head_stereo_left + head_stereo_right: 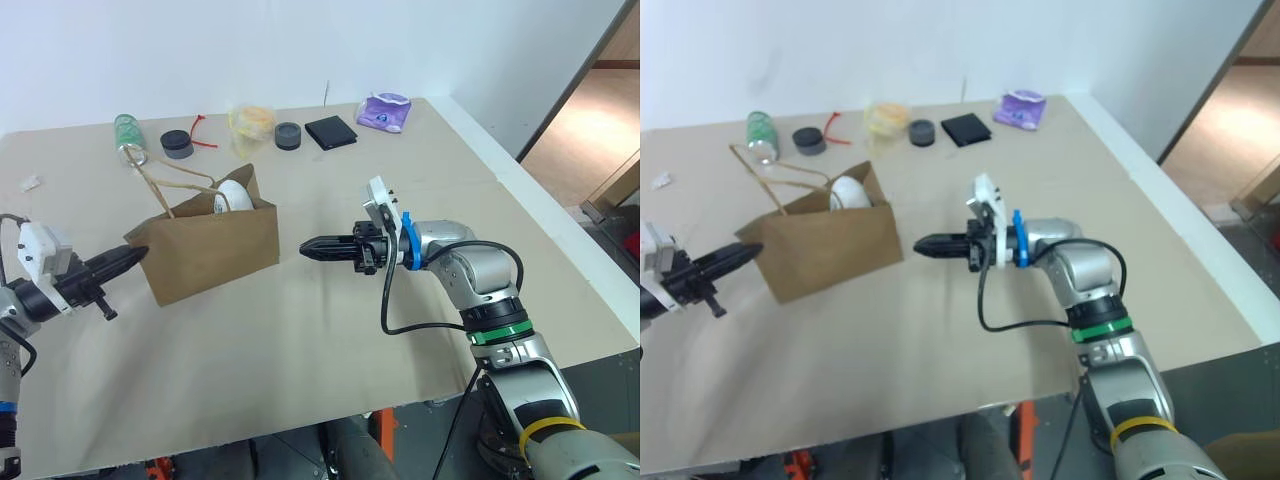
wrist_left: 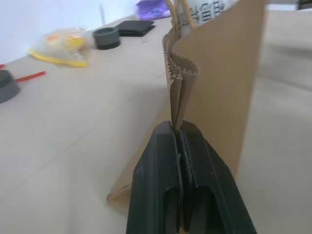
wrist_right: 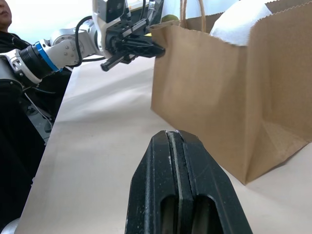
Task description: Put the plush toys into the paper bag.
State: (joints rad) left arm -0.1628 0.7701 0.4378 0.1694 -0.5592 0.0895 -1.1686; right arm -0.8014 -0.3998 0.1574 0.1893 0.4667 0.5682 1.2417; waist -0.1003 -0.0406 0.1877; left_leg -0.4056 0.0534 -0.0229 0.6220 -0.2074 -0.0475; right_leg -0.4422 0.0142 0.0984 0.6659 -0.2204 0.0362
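The paper bag [image 1: 205, 248] stands upright mid-table with a white plush toy [image 1: 235, 196] inside. The left gripper [image 1: 128, 260] touches its corner, jaws pressed together; the right gripper [image 1: 318, 246], likewise closed, hovers beside it. Behind lie a bottle [image 1: 128, 132], two black caps [image 1: 177, 143], yellow wrapper [image 1: 251, 121], black wallet [image 1: 330, 132], and purple packet [image 1: 384, 112].

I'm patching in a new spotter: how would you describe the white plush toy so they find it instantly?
Find the brown paper bag standing on the tan table near the left gripper. The white plush toy pokes out of its open top beside the cord handles, the only rounded white thing there.
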